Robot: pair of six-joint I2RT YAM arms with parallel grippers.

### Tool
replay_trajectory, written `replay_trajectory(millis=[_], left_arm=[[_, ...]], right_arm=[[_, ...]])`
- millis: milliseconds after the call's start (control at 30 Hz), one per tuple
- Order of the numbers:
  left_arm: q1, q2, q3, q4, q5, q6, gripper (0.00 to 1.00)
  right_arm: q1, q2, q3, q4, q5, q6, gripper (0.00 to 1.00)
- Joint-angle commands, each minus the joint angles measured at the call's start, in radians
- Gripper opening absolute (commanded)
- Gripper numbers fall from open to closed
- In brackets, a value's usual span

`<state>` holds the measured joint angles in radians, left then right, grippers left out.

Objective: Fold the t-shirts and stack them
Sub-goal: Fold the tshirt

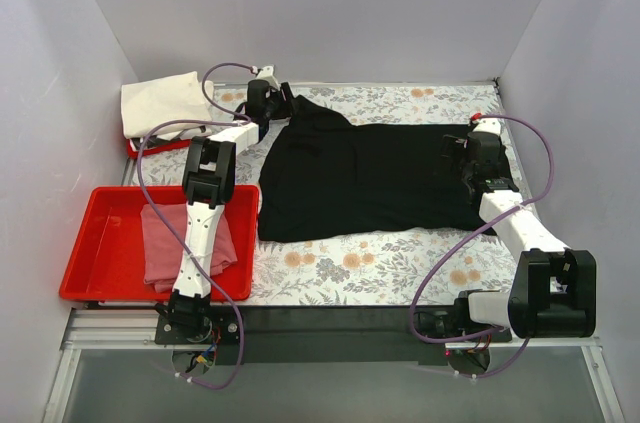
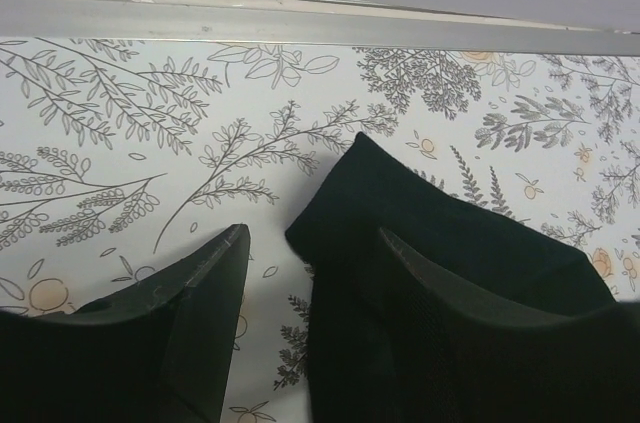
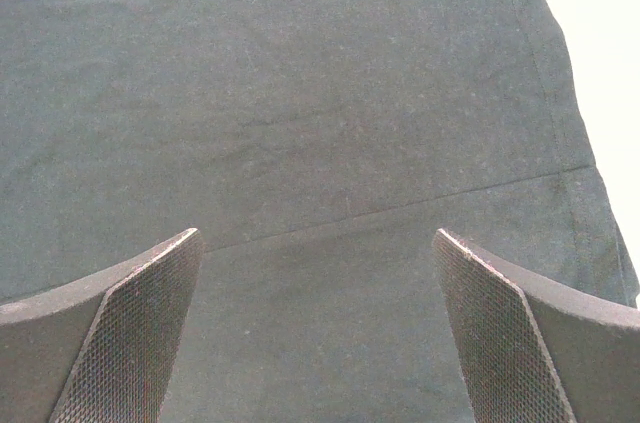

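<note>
Left gripper [image 2: 312, 233], jaws apart at the 11 o'clock corner of the black t-shirt [image 1: 370, 178], and right gripper [image 3: 315, 238], apart at 3 o'clock, should next pinch cloth for folding.

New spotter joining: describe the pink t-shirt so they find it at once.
At the floral table's near-left edge sits a red tray. The pink t-shirt lies inside it, under the left arm. The black shirt is spread mid-table; the cream shirt sits far left.
</note>
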<state>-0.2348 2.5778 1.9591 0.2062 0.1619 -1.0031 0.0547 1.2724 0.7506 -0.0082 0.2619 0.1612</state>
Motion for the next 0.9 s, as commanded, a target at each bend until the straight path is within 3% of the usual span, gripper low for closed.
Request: replay_trajectory(millis=[0,367,633,867], left_arm=[[-0.009,0.015,0.027,-0.014,0.062,0.032,0.5],[-0.021,0.028,0.037,-0.013,0.076,0.061,0.47],[-0.02,0.036,0.049,-0.031,0.027,0.064,0.05],[-0.021,-0.013,0.029,-0.041,-0.021,0.029,0.0]], right_arm=[[0.005,-0.019,0.041,0.01,-0.003,0.004,0.87],[0.005,-0.01,0.047,-0.016,-0.009,0.004,0.87],[0.005,-0.019,0.046,-0.019,0.0,0.001,0.87],[0.007,-0.016,0.043,-0.021,0.005,-0.002,0.87]])
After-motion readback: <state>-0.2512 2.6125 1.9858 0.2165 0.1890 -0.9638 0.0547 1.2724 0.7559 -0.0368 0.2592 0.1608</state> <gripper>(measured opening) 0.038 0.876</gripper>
